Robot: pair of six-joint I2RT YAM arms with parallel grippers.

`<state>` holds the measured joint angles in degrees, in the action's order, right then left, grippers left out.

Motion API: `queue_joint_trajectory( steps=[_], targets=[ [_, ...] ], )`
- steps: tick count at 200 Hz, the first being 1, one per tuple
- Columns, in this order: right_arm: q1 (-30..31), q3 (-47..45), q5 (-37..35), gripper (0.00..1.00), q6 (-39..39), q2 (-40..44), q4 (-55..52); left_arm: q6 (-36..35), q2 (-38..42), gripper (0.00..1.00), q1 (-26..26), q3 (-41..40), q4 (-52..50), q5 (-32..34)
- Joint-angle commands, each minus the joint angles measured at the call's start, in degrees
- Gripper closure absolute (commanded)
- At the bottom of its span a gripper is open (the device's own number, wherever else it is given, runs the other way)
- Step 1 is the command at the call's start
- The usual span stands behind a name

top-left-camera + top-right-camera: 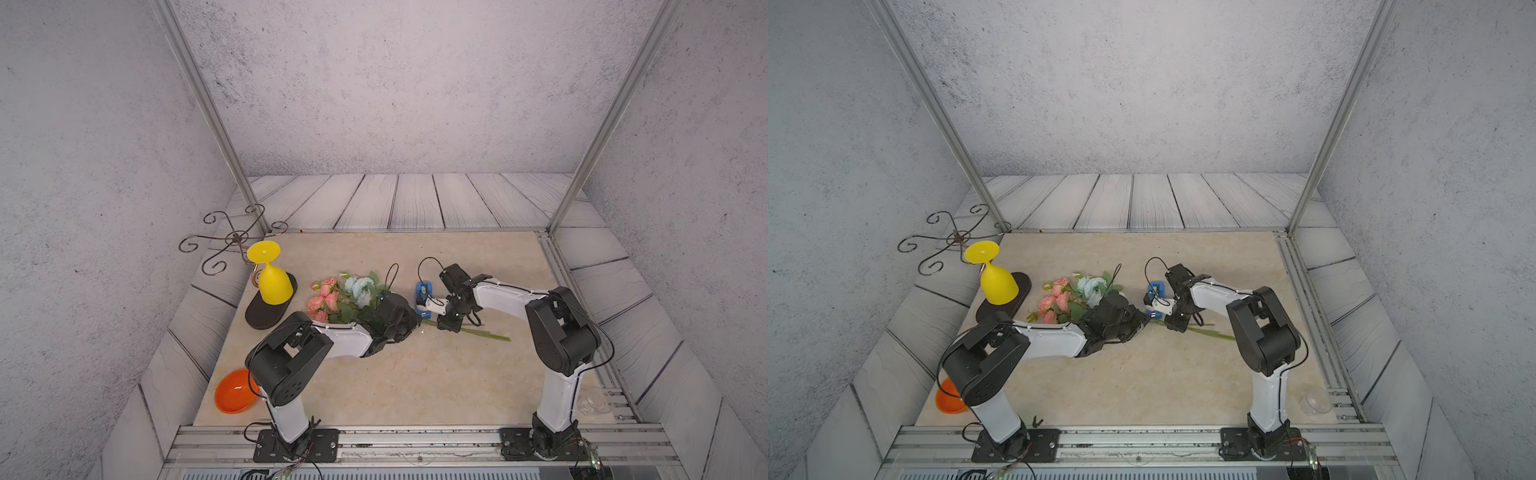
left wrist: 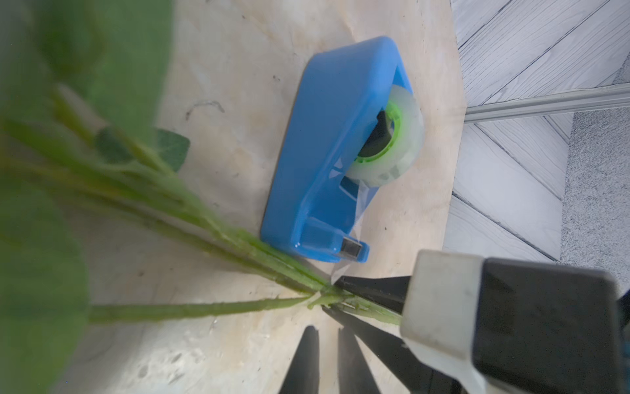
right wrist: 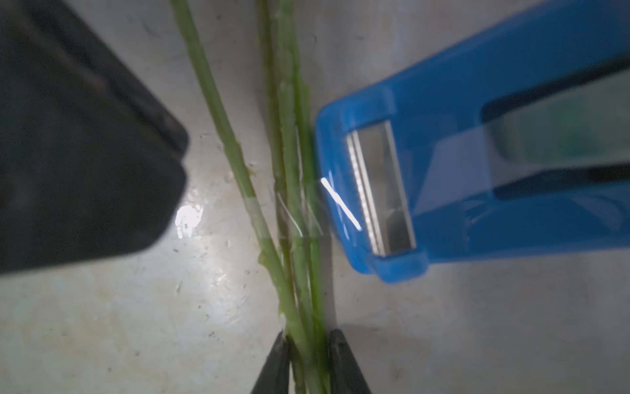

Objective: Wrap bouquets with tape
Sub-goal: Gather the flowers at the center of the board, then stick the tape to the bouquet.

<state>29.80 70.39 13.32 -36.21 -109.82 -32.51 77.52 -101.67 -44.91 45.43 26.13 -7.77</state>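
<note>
Right end effector (image 3: 308,336) around bouquet stems (image 3: 288,153), beside tape dispenser (image 3: 443,112)

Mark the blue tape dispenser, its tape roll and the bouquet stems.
blue tape dispenser (image 2: 324,143): left wrist view, on its broad blue side wall.
tape roll (image 2: 410,136): left wrist view, on the translucent outer winding.
bouquet stems (image 3: 289,153): right wrist view, on the stem bundle beside the dispenser's cutter.

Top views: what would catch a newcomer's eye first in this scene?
The pink and pale blue bouquet lies in the middle of the table, its stems pinched by the right gripper beside the blue tape dispenser. Far left, a bright yellow goblet stands upside down on a dark oval base.
</note>
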Motion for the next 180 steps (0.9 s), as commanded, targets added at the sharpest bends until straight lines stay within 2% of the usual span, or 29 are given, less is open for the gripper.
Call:
queue_joint_trajectory(
  steps=[1, 42, 68, 103, 141, 180],
  targets=[
    [-0.21, -0.61, -0.61, 0.78, 0.34, -3.99, -3.32, 0.99, -2.51, 0.84, -0.18, 0.5, 2.51, -0.27],
    [-0.09, -0.01, -0.85, 0.8, 0.4, -4.52, -3.82, -3.82, -1.13, 0.85, -0.27, 3.74, -1.64, 0.08],
    [-0.14, 0.19, -0.93, 0.81, 0.47, -4.79, -4.06, -0.41, -3.71, 0.88, -0.27, 2.13, 2.42, -0.95],
    [-0.1, 0.66, -1.17, 0.84, 0.68, -5.37, -4.66, -3.63, -2.33, 0.9, -0.53, 2.93, -1.7, -1.08],
    [-0.1, 0.54, -1.19, 0.84, 0.79, -5.32, -4.5, -2.78, -6.77, 0.9, -0.53, 3.61, 0.06, -2.39],
    [-0.11, -0.25, -1.19, 0.85, 1.2, -5.02, -4.46, -3.6, -6.68, 0.91, -0.96, 2.4, -1.43, -0.72]
  ],
)
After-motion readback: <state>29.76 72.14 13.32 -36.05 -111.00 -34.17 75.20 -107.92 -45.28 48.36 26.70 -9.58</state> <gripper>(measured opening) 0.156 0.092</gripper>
